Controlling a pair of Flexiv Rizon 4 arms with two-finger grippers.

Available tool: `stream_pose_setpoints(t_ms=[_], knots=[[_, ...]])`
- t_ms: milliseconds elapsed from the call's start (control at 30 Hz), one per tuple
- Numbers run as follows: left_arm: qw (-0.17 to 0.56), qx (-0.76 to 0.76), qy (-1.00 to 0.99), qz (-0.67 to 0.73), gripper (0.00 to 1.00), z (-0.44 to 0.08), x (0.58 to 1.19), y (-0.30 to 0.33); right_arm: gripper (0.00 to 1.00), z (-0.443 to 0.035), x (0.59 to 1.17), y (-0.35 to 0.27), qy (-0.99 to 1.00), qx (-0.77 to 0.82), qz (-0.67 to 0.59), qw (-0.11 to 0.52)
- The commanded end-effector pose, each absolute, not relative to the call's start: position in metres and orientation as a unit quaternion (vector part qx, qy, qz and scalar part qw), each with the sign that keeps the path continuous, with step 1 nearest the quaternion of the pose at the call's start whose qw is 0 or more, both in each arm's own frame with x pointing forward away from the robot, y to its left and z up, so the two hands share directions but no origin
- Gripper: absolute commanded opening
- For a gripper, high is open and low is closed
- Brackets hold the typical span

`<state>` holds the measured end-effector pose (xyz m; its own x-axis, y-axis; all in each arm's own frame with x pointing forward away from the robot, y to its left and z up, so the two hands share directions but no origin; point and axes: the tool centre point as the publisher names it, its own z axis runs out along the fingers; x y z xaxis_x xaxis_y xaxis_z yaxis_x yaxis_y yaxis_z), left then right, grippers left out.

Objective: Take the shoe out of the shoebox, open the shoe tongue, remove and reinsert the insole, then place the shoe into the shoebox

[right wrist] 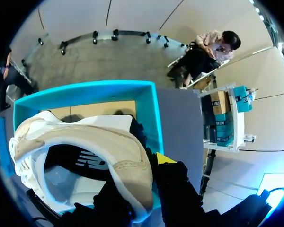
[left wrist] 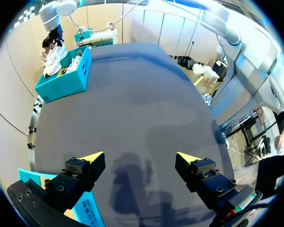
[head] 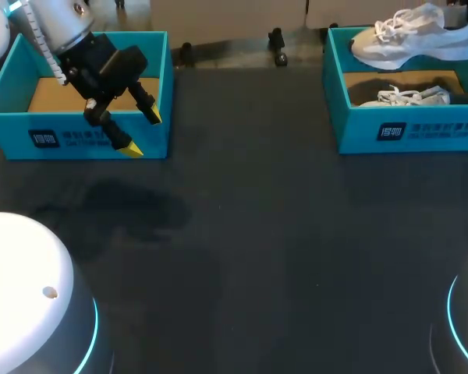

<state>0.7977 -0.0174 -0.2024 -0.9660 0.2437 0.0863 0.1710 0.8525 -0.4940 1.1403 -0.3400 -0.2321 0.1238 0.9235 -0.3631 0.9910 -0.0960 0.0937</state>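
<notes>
**Dark desk with a sneaker held above the far-right shoebox**

Dark grey desk [head: 257,234] surface is seen carrying two teal shoeboxes, one at each far corner. The white sneaker [head: 409,35] is held in the air just above the far part of the right shoebox [head: 421,128], clear of its rim. It is grasped by the right end effector [right wrist: 141,176], whose fingers are clamped on it. In the right wrist view its beige upper is turned toward the camera, one yellow fingertip [right wrist: 165,158] is seen against its side, and the other is hidden behind the shoe. A second sneaker [head: 402,96] is seen lying inside the same box on the brown cardboard floor, against the front wall.

The left end effector [head: 143,132] is suspended over the front wall of the left shoebox [head: 15,136], tilted toward the desk's middle. Its fingers are spread wide and nothing is held between them. The brown floor of that box is visible behind it.
</notes>
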Motion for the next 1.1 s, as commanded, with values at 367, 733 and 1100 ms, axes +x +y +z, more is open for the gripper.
stream_pose_setpoints(t_ms=[367,733,1100], knots=[[0.073,-0.108,-0.96,0.248,1.0,-0.202,0.798,-0.017,0.0,-0.249,1.158,-0.346,0.656,0.729,-0.11,0.159],[0.073,-0.108,-0.96,0.248,1.0,-0.202,0.798,-0.017,0.0,-0.261,1.164,-0.349,0.661,0.725,-0.113,0.158],[0.073,-0.108,-0.96,0.248,1.0,-0.202,0.798,-0.017,0.0,-0.272,1.166,-0.349,0.66,0.725,-0.114,0.164]])
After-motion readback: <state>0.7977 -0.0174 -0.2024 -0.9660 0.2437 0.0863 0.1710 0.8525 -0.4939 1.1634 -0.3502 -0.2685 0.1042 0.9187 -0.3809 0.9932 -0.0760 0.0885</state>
